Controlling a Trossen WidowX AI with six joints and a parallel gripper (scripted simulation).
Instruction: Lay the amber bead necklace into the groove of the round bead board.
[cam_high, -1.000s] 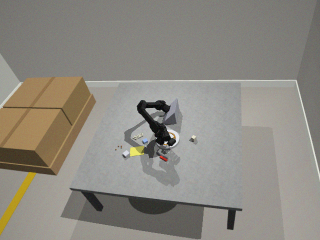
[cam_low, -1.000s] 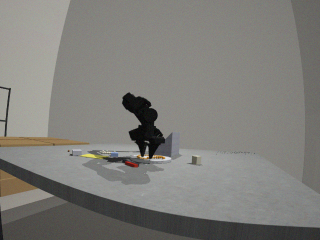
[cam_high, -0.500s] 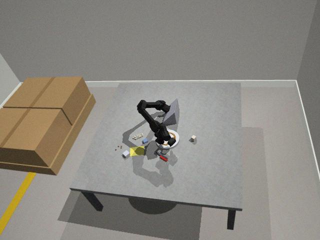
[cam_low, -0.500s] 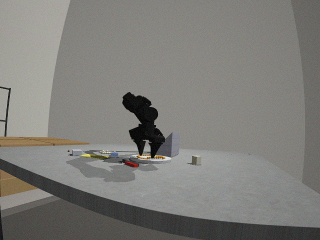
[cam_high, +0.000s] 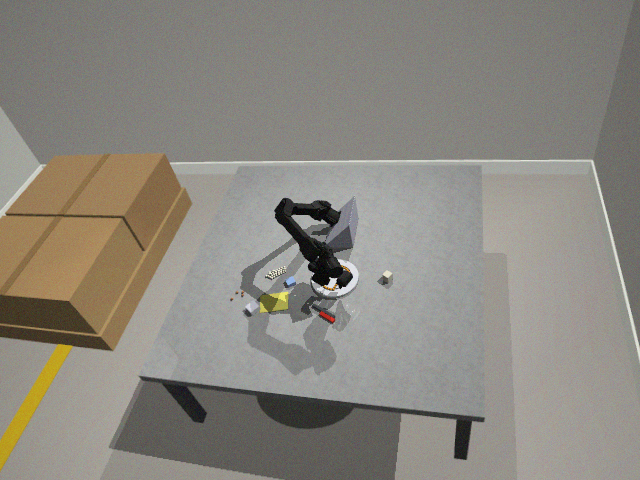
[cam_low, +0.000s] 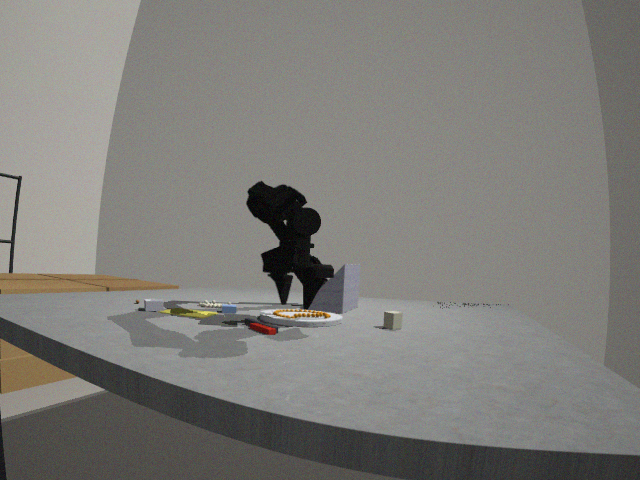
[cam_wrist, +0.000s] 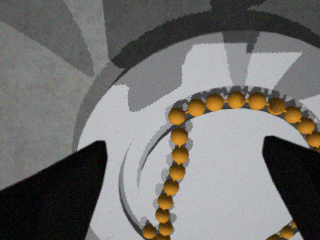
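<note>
1. The round bead board (cam_low: 330, 318) lies flat on the grey surface (cam_low: 413, 372), a white disc with a shallow ring groove.
2. The amber bead necklace (cam_low: 301, 313) rests on the board. In the wrist view its beads (cam_wrist: 215, 102) follow the groove along the far arc, while one strand (cam_wrist: 176, 172) cuts across the board's inner face, inside the groove rather than in it.
3. The hand (cam_low: 298, 293) hangs above the board with its two dark fingers spread wide, one to each side of the straying strand. It is released and grips nothing; no finger touches a bead.
4. Seen from the side, the fingertips end just above the board's far rim.
5. A grey wedge block (cam_low: 338, 289) stands just behind the board, its slope falling toward the arm (cam_high: 302, 227).
6. A red-handled tool (cam_low: 261, 327) lies just in front of the board, close to its rim.
7. A small cream cube (cam_low: 392, 319) sits apart from the board on the opposite side from the tool's neighbours.
8. Farther out past the tool lie a small blue block (cam_high: 290, 281), a yellow sheet (cam_high: 273, 301), a white block (cam_high: 251, 307), a short row of pale beads (cam_high: 276, 271) and a few loose brown beads (cam_high: 236, 295).
9. A large cardboard box (cam_high: 77, 242) stands off the surface, well away from the board.
</note>
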